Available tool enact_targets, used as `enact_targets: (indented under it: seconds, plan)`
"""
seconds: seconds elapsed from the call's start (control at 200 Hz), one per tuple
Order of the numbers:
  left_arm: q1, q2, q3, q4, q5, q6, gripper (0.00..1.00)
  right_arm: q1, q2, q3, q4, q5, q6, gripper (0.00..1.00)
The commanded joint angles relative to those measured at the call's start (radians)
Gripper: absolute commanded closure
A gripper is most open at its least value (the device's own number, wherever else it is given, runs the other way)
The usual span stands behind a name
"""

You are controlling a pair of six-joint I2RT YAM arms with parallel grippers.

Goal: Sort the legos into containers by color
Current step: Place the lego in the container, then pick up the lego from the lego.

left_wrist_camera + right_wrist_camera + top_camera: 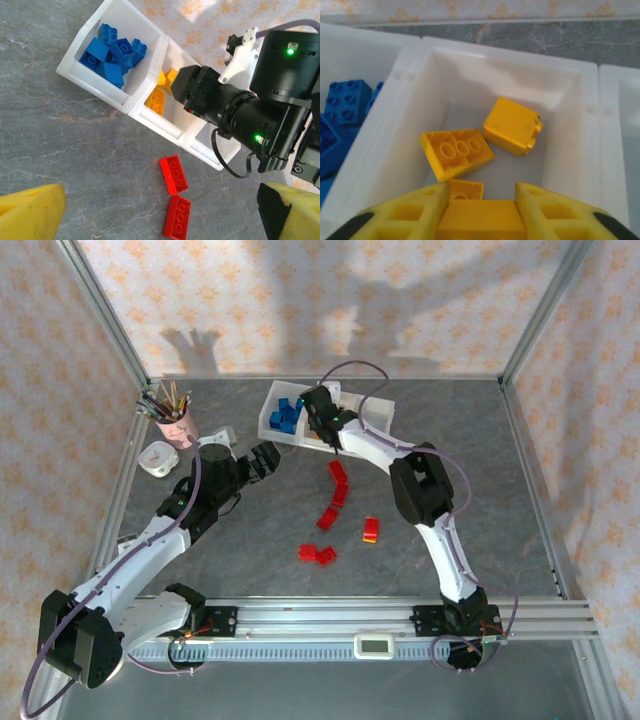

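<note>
Your right end effector [480, 197] is clamped on a yellow brick [482, 220] above the middle bin [520, 65]; your left end effector [266, 460] hangs with its fingers apart.

Right hand [481, 194] with yellow brick [482, 222] fills middle bin [570, 100], pencil cup [177, 423] at left, open surface [480, 440] at right

Small red plastic bricks [338, 485] at 6 o'clock of white three-bin plastic tray [268, 416]; pink pencil cup [178, 428] at 9 o'clock.

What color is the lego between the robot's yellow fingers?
Yellow. The lego in the right gripper shows best in the right wrist view.
</note>
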Motion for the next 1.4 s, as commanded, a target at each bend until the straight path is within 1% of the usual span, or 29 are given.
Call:
enact_targets:
  seconds: [0.0,0.03,0.12,0.25,0.4,0.551,0.706,0.861,1.036,1.181,1.321,1.396]
  plan:
    - [0.009,0.013,0.039,-0.022,-0.012,0.030,0.01,-0.002,0.039,0.088,-0.067,0.045,-0.039,0.54]
    - [0.009,0.014,0.042,-0.024,-0.011,0.031,0.01,-0.001,0.041,0.096,-0.070,0.050,-0.042,0.50]
    - [0.009,0.012,0.046,-0.024,-0.003,0.037,0.01,-0.002,0.019,0.088,-0.071,0.039,-0.049,0.46]
    - [0.009,-0.001,0.048,-0.031,-0.005,0.034,0.01,0.000,-0.084,0.024,-0.077,0.002,-0.033,0.42]
    - [0.006,-0.027,0.036,-0.032,0.030,0.034,0.01,0.001,-0.293,-0.206,-0.034,-0.055,0.009,0.35]
    - [-0.018,-0.056,0.010,-0.036,0.048,0.037,0.01,0.001,-0.464,-0.413,-0.065,-0.084,0.067,0.29]
    - [-0.095,-0.075,-0.019,-0.034,0.025,0.033,0.01,0.002,-0.642,-0.646,-0.072,-0.119,0.144,0.23]
    - [-0.165,-0.093,-0.066,-0.013,0.008,-0.007,0.01,0.003,-0.774,-0.835,-0.103,-0.122,0.206,0.18]
    - [-0.229,-0.117,-0.142,0.046,-0.004,-0.070,0.01,0.024,-0.894,-1.024,-0.130,-0.140,0.286,0.16]
    - [-0.270,-0.137,-0.191,0.085,-0.018,-0.114,0.01,0.045,-0.963,-1.145,-0.141,-0.165,0.334,0.15]
    - [-0.276,-0.129,-0.206,0.086,-0.026,-0.126,0.01,0.082,-0.977,-1.217,-0.102,-0.230,0.353,0.16]
    - [-0.277,-0.123,-0.205,0.089,-0.024,-0.127,0.01,0.111,-0.967,-1.228,-0.091,-0.238,0.368,0.18]
